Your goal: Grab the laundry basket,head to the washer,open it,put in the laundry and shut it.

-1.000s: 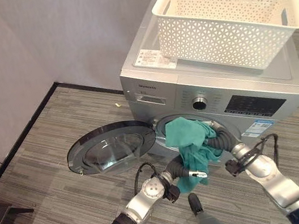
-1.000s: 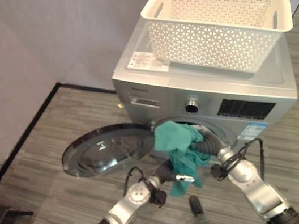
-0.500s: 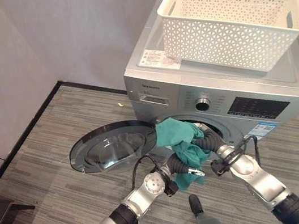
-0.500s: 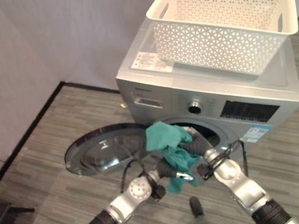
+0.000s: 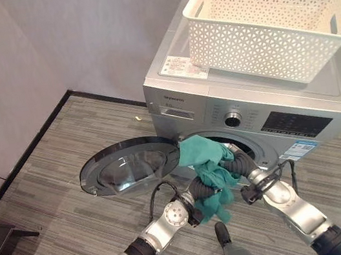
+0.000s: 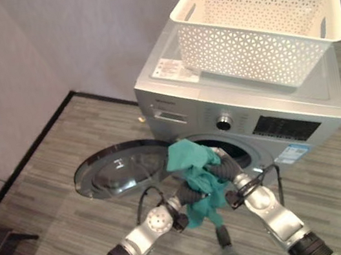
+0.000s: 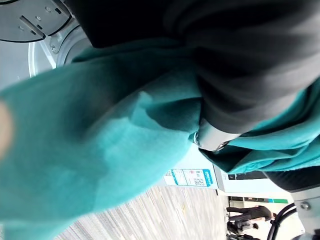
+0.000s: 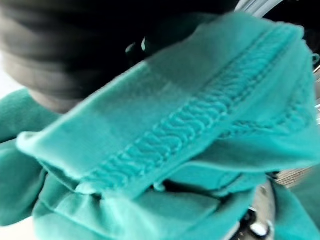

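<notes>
laundry, a teal garment (image 5: 206, 161), is bunching at the mouth of the washer (image 5: 253, 110) while i am gripping it with my left hand (image 5: 202, 191) and right hand (image 5: 239, 166), with the door (image 5: 128, 167) open, the basket (image 5: 264, 23) sitting on top, and stuffing and shutting left.

The washer (image 5: 253, 110) carries several printed things, only the brand name Skyworth legible: a white sticker (image 5: 179, 68) of small print on its top by the basket (image 5: 264, 23), a short line of lettering on the detergent drawer (image 5: 171, 100), faint markings round the dial (image 5: 232, 118), a dark display panel (image 5: 294, 124), and a blue-and-white label (image 5: 297, 150) at the front's lower corner
</notes>
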`<state>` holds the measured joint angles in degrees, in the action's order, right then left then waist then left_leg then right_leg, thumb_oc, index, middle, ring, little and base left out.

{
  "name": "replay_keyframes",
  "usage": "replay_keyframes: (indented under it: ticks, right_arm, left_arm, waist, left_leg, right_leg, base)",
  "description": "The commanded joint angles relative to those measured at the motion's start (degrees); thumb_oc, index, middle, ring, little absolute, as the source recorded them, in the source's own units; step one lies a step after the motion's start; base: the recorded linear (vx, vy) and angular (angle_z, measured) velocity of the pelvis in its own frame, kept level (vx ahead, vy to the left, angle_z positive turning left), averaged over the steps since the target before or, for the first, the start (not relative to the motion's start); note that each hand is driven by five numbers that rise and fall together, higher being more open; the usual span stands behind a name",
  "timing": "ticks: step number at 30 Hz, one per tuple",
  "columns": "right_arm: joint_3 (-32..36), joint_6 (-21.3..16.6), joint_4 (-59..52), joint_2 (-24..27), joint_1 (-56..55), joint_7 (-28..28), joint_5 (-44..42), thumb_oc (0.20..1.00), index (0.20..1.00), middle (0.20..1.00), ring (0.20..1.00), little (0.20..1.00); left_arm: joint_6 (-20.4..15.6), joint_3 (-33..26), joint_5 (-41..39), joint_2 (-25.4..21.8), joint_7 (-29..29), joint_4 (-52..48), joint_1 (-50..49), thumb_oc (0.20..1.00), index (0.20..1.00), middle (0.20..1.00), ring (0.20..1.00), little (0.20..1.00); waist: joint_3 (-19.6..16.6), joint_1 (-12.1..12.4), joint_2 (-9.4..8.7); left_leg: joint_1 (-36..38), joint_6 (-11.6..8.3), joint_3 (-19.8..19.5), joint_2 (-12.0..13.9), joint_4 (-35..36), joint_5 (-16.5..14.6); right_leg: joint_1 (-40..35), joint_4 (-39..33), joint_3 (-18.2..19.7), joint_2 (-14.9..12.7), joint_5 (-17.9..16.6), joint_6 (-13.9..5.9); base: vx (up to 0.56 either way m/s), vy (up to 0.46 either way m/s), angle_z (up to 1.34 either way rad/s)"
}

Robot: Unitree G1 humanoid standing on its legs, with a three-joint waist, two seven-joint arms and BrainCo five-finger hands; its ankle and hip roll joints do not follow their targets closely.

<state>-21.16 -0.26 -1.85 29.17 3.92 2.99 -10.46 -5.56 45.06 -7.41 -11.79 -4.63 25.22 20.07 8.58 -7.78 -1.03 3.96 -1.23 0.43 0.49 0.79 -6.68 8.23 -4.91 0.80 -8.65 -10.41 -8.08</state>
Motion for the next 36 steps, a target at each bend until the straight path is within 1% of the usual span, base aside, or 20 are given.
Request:
replay_keyframes:
  ticks: [1,2,3,4,5,6,7,8,9,12,14,17,20,21,23,24,25,31,35,36]
  right_arm:
    - [3.89,-4.47,-3.78,2.4,-3.94,-3.02,1.23,0.26,0.26,0.26,0.26,0.26]
    - [3.95,-4.43,-3.89,2.43,-4.02,-3.05,1.25,0.31,0.31,0.31,0.31,0.31]
    - [6.16,-5.17,-4.66,3.24,-5.78,-3.58,1.05,0.495,0.495,0.495,0.495,0.495]
    - [6.22,-5.15,-4.76,3.25,-5.9,-3.63,1.03,0.495,0.495,0.495,0.495,0.495]
    - [7.98,-5.64,-5.61,3.56,-7.94,-4.62,0.98,0.925,0.925,0.925,0.925,0.925]
    - [8.52,-6.11,-5.47,3.48,-8.51,-5.09,0.16,1.0,1.0,1.0,1.0,1.0]
    - [9.07,-6.39,-5.21,3.27,-9.11,-5.24,-0.82,1.0,1.0,1.0,1.0,1.0]
    - [8.52,-7.12,-4.23,2.21,-9.11,-5.82,-3.16,1.0,1.0,1.0,1.0,1.0]
    - [8.65,-7.24,-4.1,2.29,-9.06,-5.87,-3.25,1.0,1.0,1.0,1.0,1.0]
    - [6.69,-9.32,0.29,-1.05,-8.12,-7.28,-14.59,1.0,1.0,1.0,1.0,1.0]
    - [6.15,-9.3,2.08,-1.69,-8.59,-8.38,-21.32,1.0,1.0,1.0,1.0,1.0]
    - [6.44,-8.65,7.12,-1.6,-11.01,-13.66,-30.54,1.0,1.0,1.0,1.0,1.0]
    - [6.96,-8.13,12.46,-1.95,-12.22,-16.59,-34.7,1.0,1.0,1.0,1.0,1.0]
    - [8.24,-7.21,17.35,-3.0,-13.22,-19.57,-39.05,1.0,1.0,1.0,1.0,1.0]
    - [9.99,-6.13,21.61,-4.61,-13.92,-22.18,-43.95,1.0,1.0,1.0,1.0,1.0]
    - [9.99,-6.13,21.61,-4.61,-13.91,-22.18,-43.95,1.0,1.0,1.0,1.0,1.0]
    - [11.49,-5.41,26.42,-6.67,-14.0,-23.3,-48.0,1.0,1.0,1.0,1.0,1.0]
    - [15.56,-5.49,35.36,-11.29,-11.89,-22.16,-54.64,1.0,1.0,1.0,1.0,1.0]
    - [18.89,-5.76,40.39,-13.05,-10.97,-21.66,-59.15,1.0,1.0,1.0,1.0,1.0]
    - [21.35,-6.01,43.98,-13.92,-9.98,-20.36,-61.14,1.0,1.0,1.0,1.0,1.0]
  left_arm:
    - [-4.89,-2.71,0.19,0.22,1.77,-8.16,2.76,0.2,0.2,0.2,0.2,0.2]
    - [-4.76,-2.73,0.14,0.16,1.84,-8.34,2.72,0.2,0.2,0.2,0.2,0.2]
    - [-4.74,-3.78,1.0,-1.76,2.63,-11.36,2.28,0.2,0.2,0.2,0.2,0.2]
    - [-4.66,-3.77,0.99,-1.83,2.69,-11.52,2.18,0.2,0.2,0.2,0.2,0.2]
    - [-4.56,-5.1,0.9,-3.26,3.22,-14.27,0.77,0.2,0.2,0.2,0.2,0.2]
    - [-4.6,-5.75,0.19,-3.79,3.72,-14.47,-0.16,0.2,0.2,0.2,0.2,0.2]
    - [-4.6,-6.61,-0.32,-4.38,3.66,-15.59,-0.98,0.2,0.2,0.2,0.2,0.2]
    - [-3.92,-4.39,0.68,-1.75,3.18,-13.85,0.8,0.2,0.2,0.2,0.2,0.2]
    - [-4.11,-4.25,0.79,-1.42,3.05,-13.42,1.04,0.2,0.2,0.2,0.2,0.2]
    - [-4.67,-1.7,0.77,6.17,-1.5,1.32,5.35,0.2,0.2,0.2,0.2,0.2]
    - [-5.35,-4.09,-2.33,6.51,-3.48,4.53,6.28,0.2,0.2,0.2,0.2,0.2]
    - [-6.19,-6.84,-4.82,5.52,-3.38,4.65,5.87,0.2,0.2,0.2,0.2,0.2]
    - [-6.22,-7.31,-4.65,5.21,-2.46,4.54,5.57,0.2,0.2,0.2,0.2,0.2]
    - [-6.14,-7.58,-4.19,5.5,-1.94,5.51,5.93,0.2,0.2,0.2,0.2,0.2]
    - [-6.2,-7.99,-4.84,6.39,-1.96,7.07,6.24,0.2,0.2,0.2,0.2,0.2]
    - [-6.2,-8.0,-4.84,6.39,-1.96,7.07,6.24,0.2,0.2,0.2,0.2,0.2]
    - [-5.9,-8.58,-6.0,7.51,-1.84,8.86,6.63,0.2,0.2,0.2,0.2,0.2]
    - [-6.2,-9.66,-10.41,9.68,-2.56,12.45,6.94,0.2,0.2,0.2,0.2,0.2]
    - [-6.32,-9.93,-10.58,10.13,-3.37,13.79,8.02,0.2,0.2,0.2,0.2,0.2]
    - [-6.33,-9.99,-10.74,10.27,-3.65,14.16,8.56,0.2,0.2,0.2,0.2,0.2]
  waist:
    - [-1.85,1.59,-0.71]
    - [-1.87,1.55,-0.68]
    - [-1.85,1.39,-0.42]
    - [-1.89,1.39,-0.41]
    - [-1.97,1.35,-0.25]
    - [-1.99,1.33,-0.2]
    - [-2.04,1.27,-0.18]
    - [-2.04,0.54,-0.28]
    - [-1.97,0.68,-0.18]
    - [-1.52,-1.01,-0.69]
    - [-1.53,-1.75,-0.74]
    - [-1.62,-2.29,-0.46]
    - [-1.49,-2.62,-0.2]
    - [-1.29,-3.0,-0.04]
    - [-1.17,-3.4,0.17]
    - [-1.17,-3.4,0.17]
    - [-1.13,-3.72,0.39]
    - [-0.63,-4.4,0.9]
    - [-0.23,-4.76,1.36]
    - [-0.01,-4.97,1.63]
  left_leg:
    - [0.56,2.29,-0.97,-1.21,-0.53,-4.67]
    - [0.56,2.28,-1.03,-1.19,-0.49,-4.64]
    - [0.59,2.17,-1.1,-1.11,-0.2,-4.45]
    - [0.6,2.16,-1.12,-1.09,-0.18,-4.44]
    - [0.71,2.06,-1.03,-0.92,0.09,-4.4]
    - [0.78,1.97,-0.97,-0.83,0.14,-4.34]
    - [0.84,1.92,-0.86,-0.75,0.28,-4.31]
    - [0.91,1.92,-0.67,-0.69,0.46,-4.19]
    - [0.95,1.92,-0.65,-0.68,0.51,-4.18]
    - [1.06,1.47,0.67,-0.41,0.87,-3.72]
    - [1.01,1.17,1.71,-0.33,1.38,-3.35]
    - [0.9,0.73,2.2,-0.15,2.16,-2.72]
    - [0.68,0.46,1.98,-0.07,2.46,-2.33]
    - [0.53,0.23,1.9,0.03,2.78,-2.1]
    - [0.38,0.06,1.82,0.12,2.95,-1.96]
    - [0.38,0.06,1.82,0.12,2.96,-1.96]
    - [0.25,-0.04,1.9,0.18,3.03,-1.88]
    - [-0.22,-0.37,2.31,0.16,3.27,-1.52]
    - [-0.67,-0.61,2.35,0.28,3.37,-1.21]
    - [-1.06,-0.75,2.3,0.3,3.41,-0.96]
  right_leg:
    - [3.18,4.71,-0.67,-1.02,4.92,-1.32]
    - [3.16,4.7,-0.73,-1.02,4.92,-1.31]
    - [3.12,4.63,-0.96,-0.89,4.97,-1.33]
    - [3.11,4.62,-0.99,-0.89,4.97,-1.33]
    - [3.0,4.52,-1.16,-0.83,5.04,-1.33]
    - [2.99,4.47,-1.16,-0.76,5.03,-1.34]
    - [2.93,4.42,-1.16,-0.7,5.03,-1.31]
    - [3.0,4.4,-0.89,-0.51,5.01,-1.29]
    - [3.0,4.4,-0.87,-0.49,5.02,-1.29]
    - [3.96,4.55,0.26,0.2,4.88,-1.19]
    - [4.74,4.63,1.01,0.32,4.66,-1.22]
    - [5.42,4.71,1.08,0.27,4.6,-1.24]
    - [5.75,4.82,0.98,0.33,4.61,-1.24]
    - [5.97,4.84,0.79,0.3,4.64,-1.3]
    - [6.18,4.89,0.59,0.34,4.68,-1.36]
    - [6.17,4.89,0.59,0.34,4.68,-1.36]
    - [6.31,4.81,0.59,0.39,4.66,-1.45]
    - [7.03,4.73,0.77,0.66,4.5,-1.47]
    - [7.43,4.66,0.72,0.75,4.49,-1.4]
    - [7.64,4.59,0.56,0.78,4.51,-1.39]
  base:
    - [0.02,-0.009,0.08]
    - [0.02,-0.008,0.1]
    - [0.0,-0.001,0.11]
    - [0.02,-0.009,0.18]
    - [0.02,-0.016,0.14]
    - [0.02,-0.019,0.11]
    - [0.0,0.0,0.0]
    - [0.0,0.0,0.0]
    - [0.0,0.0,0.0]
    - [-0.02,-0.008,-0.08]
    - [-0.01,0.016,-0.36]
    - [0.0,0.013,-0.32]
    - [0.0,0.0,-0.01]
    - [-0.01,-0.003,0.04]
    - [0.0,-0.003,0.1]
    - [0.01,0.003,0.11]
    - [0.01,0.002,0.05]
    - [0.0,0.002,-0.01]
    - [0.0,0.002,-0.01]
    - [-0.01,0.0,0.03]
